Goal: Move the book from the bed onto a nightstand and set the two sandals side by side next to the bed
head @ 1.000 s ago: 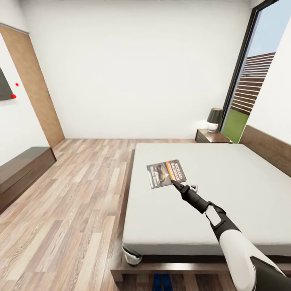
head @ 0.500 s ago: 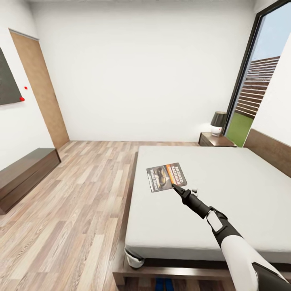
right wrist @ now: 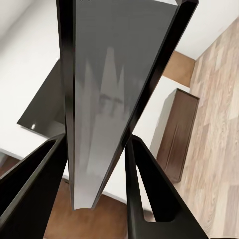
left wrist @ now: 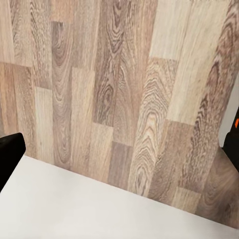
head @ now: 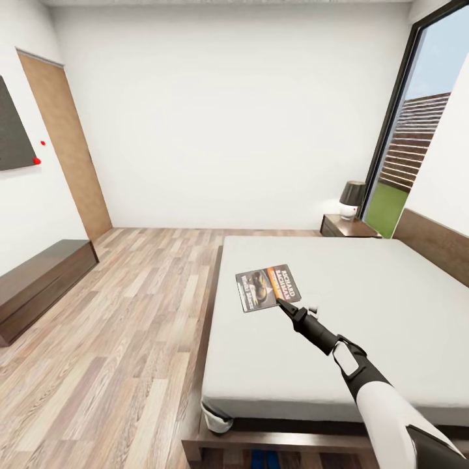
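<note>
— One book was above the bed, held at its near edge by the right gripper?
— Yes, both fingers were clamped on it. The nightstand stood beside the headboard, well apart. The left gripper I could not tell.
</note>
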### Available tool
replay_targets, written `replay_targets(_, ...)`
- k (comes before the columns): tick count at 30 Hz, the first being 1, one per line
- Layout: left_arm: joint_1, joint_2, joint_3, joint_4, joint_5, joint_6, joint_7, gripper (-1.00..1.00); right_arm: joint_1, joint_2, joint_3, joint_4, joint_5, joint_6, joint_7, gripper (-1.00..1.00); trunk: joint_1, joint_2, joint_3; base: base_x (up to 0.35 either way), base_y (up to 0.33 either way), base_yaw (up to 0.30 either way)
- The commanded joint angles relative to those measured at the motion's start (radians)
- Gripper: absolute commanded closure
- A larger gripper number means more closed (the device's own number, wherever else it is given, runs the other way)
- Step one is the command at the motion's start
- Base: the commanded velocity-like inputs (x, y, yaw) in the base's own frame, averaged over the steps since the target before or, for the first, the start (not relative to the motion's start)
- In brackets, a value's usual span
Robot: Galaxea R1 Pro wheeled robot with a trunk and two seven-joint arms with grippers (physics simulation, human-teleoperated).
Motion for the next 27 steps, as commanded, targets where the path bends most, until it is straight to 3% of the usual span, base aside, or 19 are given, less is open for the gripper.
replay_targets(1,0.000,0.000,-0.009,0.001,0.007,-0.004,0.002,-1.00,0.004,0.000,-0.003,0.001,-0.004,0.008,0.002,1.00,0.001,-0.002,-0.001,0.000,0.000,0.002)
replay_targets(9,0.000,0.000,-0.009,0.001,0.007,-0.004,0.002,-1.00,0.047,0.000,-0.004,0.000,-0.005,0.007,0.005,1.00,0.001,-0.002,0.008,0.000,0.000,0.000)
replay_targets(27,0.000,0.000,-0.009,0.001,0.007,-0.004,0.002,-1.00,0.055,-0.001,-0.005,0.000,-0.006,0.007,0.006,1.00,0.001,-0.002,0.036,0.000,0.000,0.000)
